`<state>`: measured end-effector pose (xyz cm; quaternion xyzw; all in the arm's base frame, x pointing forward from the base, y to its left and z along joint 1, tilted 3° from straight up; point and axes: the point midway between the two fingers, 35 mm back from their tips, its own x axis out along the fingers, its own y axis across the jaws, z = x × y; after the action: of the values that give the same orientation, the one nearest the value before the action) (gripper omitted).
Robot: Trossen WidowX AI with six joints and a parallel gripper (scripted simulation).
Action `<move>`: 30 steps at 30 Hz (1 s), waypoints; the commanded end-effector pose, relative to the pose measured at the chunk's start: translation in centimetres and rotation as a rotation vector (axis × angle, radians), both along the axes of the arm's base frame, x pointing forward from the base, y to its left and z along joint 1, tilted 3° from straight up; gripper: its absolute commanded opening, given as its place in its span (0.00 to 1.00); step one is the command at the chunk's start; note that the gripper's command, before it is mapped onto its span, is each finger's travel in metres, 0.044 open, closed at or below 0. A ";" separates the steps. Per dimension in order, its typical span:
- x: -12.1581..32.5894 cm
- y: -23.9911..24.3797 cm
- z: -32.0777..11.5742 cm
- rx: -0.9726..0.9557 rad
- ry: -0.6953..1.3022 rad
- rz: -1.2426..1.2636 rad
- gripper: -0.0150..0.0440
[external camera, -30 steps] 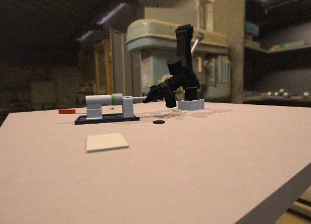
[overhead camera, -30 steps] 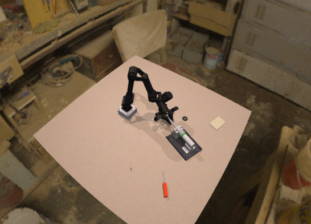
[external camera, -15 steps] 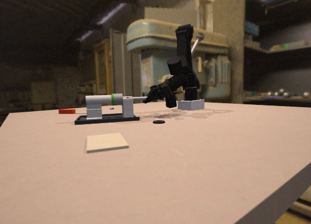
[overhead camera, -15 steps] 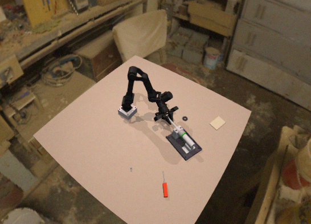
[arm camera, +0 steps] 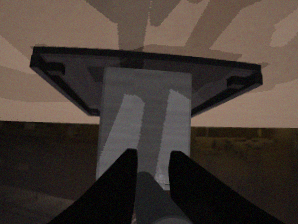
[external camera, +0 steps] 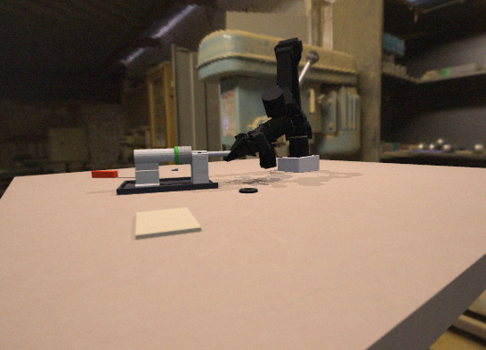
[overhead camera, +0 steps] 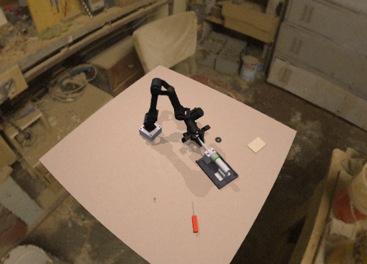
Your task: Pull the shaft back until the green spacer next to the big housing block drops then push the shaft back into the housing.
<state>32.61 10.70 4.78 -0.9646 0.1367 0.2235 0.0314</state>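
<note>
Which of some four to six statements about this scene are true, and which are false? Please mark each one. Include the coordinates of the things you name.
1. The tool (overhead camera: 201,144) (external camera: 227,158) (arm camera: 152,159) is shut on the shaft (overhead camera: 204,144) (external camera: 217,154). True.
2. The green spacer (overhead camera: 218,156) (external camera: 176,155) lies on the table. False: it is up in line with the shaft, beside the big housing block (overhead camera: 222,166) (external camera: 153,156).
3. The black ring (overhead camera: 216,140) (external camera: 240,191) lies on the table, off the dark base plate (overhead camera: 220,186) (external camera: 166,189). True.
4. The screwdriver's handle (overhead camera: 195,224) (external camera: 105,174) is blue. False: it is red-orange.

Cluttered workshop, loaded workbench (overhead camera: 111,23), drill press (external camera: 276,52)
</note>
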 end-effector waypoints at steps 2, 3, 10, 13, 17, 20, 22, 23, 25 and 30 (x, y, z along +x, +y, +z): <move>-0.1 0.0 0.0 0.002 0.000 -0.001 0.25; -0.1 0.0 0.0 0.002 0.000 -0.001 0.25; -0.2 0.0 0.0 0.002 0.000 -0.001 0.25; -0.2 0.0 0.0 0.002 0.000 -0.001 0.25; -0.3 0.0 0.0 0.002 0.000 -0.001 0.25; -0.3 0.0 0.0 0.002 0.000 -0.001 0.25; -0.3 0.0 0.0 0.002 0.000 -0.001 0.25; -0.3 0.0 0.0 0.002 0.000 -0.001 0.25; -0.3 0.0 0.0 0.002 0.000 -0.001 0.25; -0.4 0.0 0.0 0.002 0.000 -0.001 0.25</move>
<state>32.35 10.78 4.75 -0.9645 0.1366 0.2236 0.0314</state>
